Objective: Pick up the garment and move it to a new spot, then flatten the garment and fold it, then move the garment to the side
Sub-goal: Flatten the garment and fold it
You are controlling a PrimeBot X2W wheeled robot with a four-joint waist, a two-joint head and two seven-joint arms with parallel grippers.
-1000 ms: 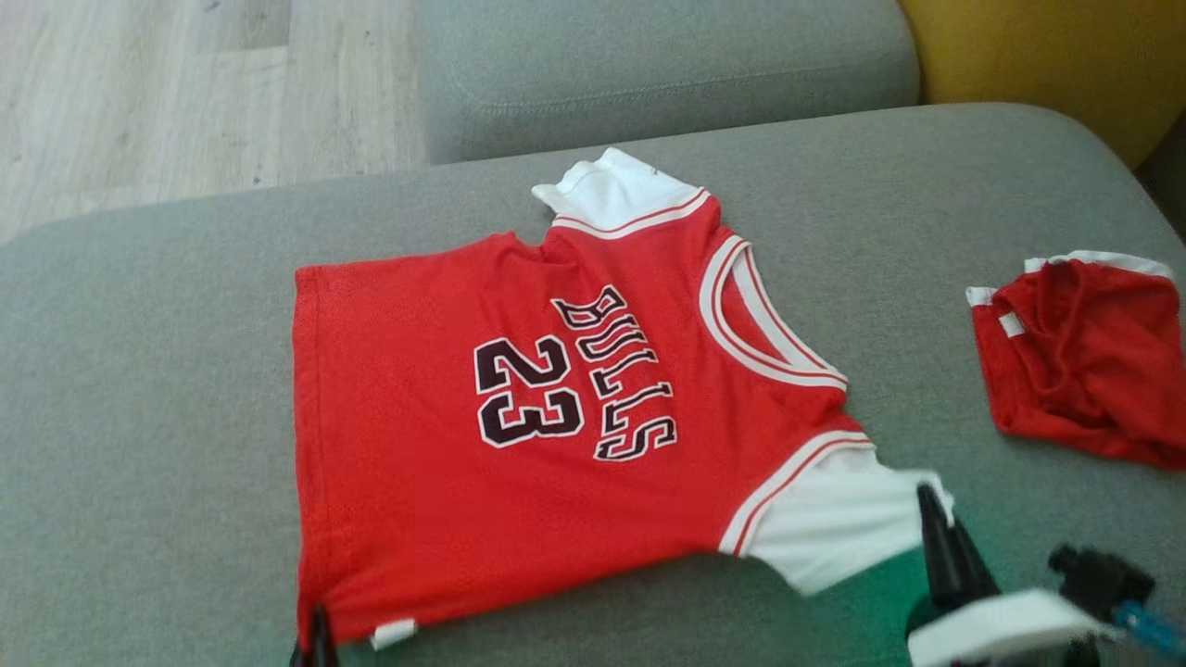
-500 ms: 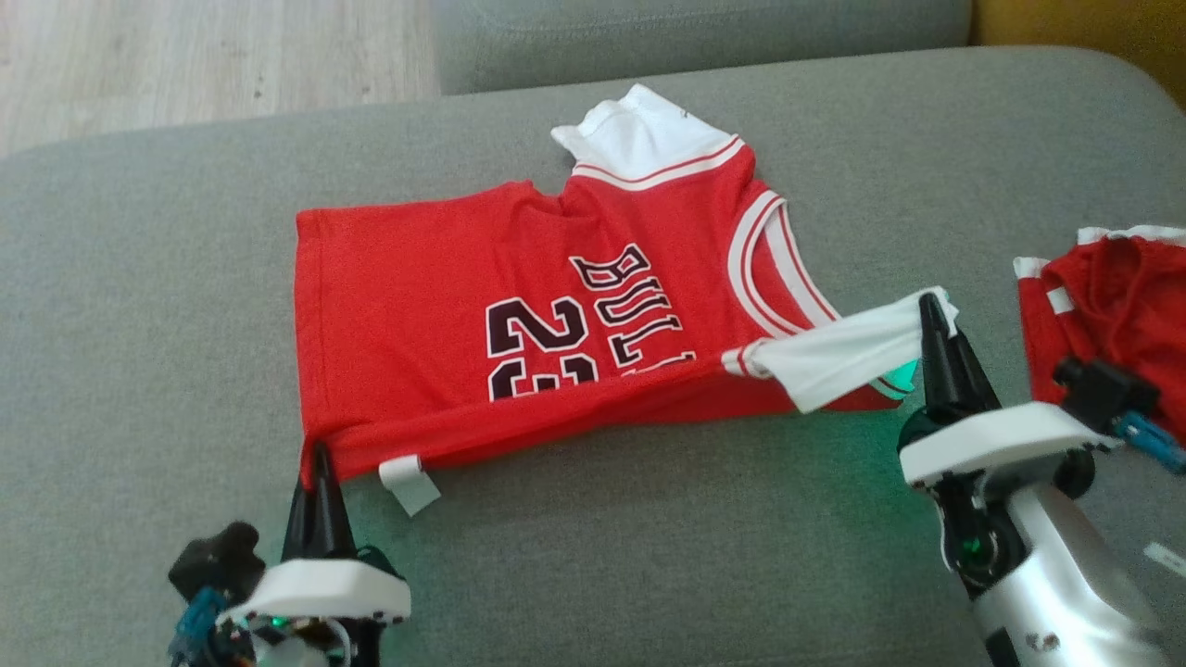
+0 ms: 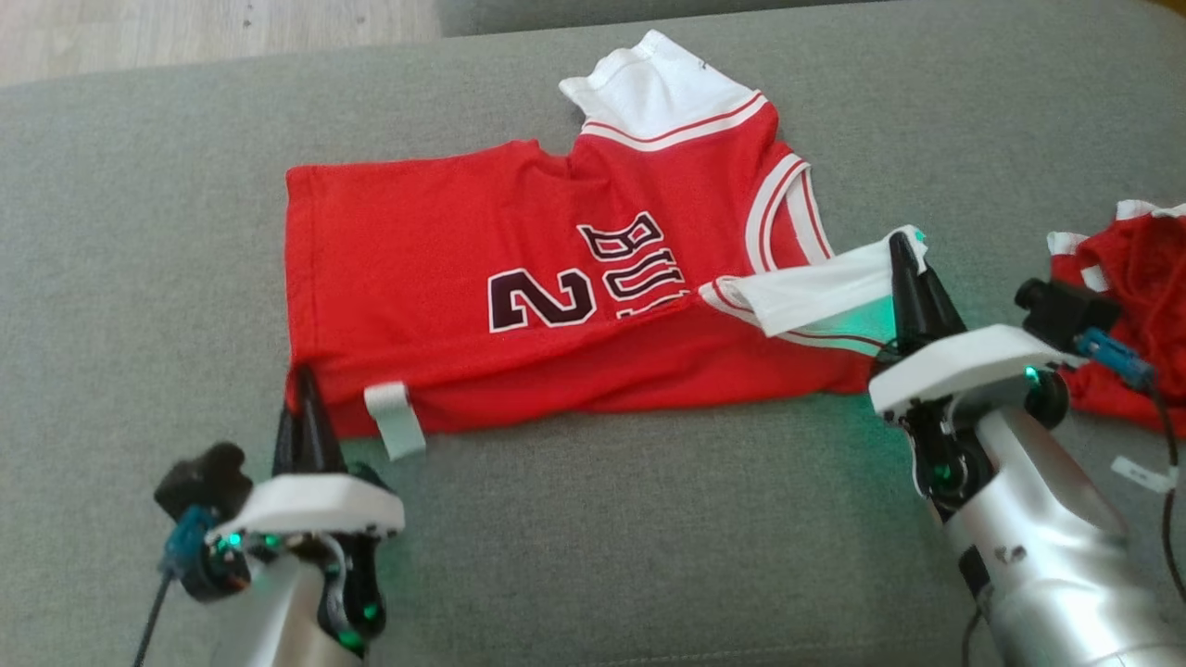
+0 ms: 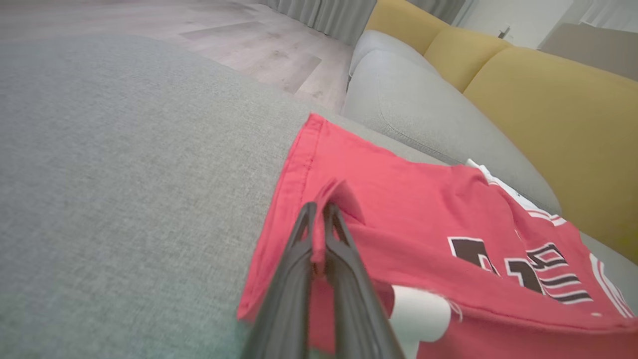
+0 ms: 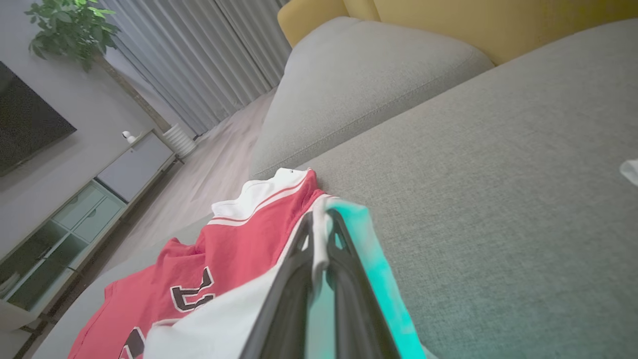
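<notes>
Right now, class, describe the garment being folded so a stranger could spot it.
On the wide grey cushion, look at the middle. The red jersey lies there, its near edge pinched by the left hand and right hand. Unlike the crumpled red cloth at the right, it shows black lettering and white sleeves.

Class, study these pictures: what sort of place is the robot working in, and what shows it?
Probably a home living room: a grey and yellow sofa, a wall-mounted television, and long curtains by a wooden floor.
</notes>
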